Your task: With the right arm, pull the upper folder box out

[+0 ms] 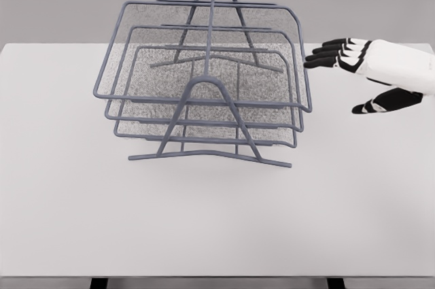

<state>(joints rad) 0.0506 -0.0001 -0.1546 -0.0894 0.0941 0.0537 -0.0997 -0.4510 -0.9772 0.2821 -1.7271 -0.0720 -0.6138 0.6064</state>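
Observation:
A grey wire rack with three stacked mesh trays stands at the middle back of the white table (217, 221). The upper tray (204, 51) is the widest, and its right rim (304, 64) faces my right hand. My right hand (340, 75) comes in from the right edge, white with black fingertips. Its fingers (326, 54) are stretched out toward the rack, with the thumb (374, 105) held lower and apart. The hand is open, holds nothing, and sits a little to the right of the upper tray's right rim without touching it.
An A-shaped wire frame (211, 119) carries the trays at the front, with its feet (204, 155) on the table. Bare table lies in front of and to the left of the rack.

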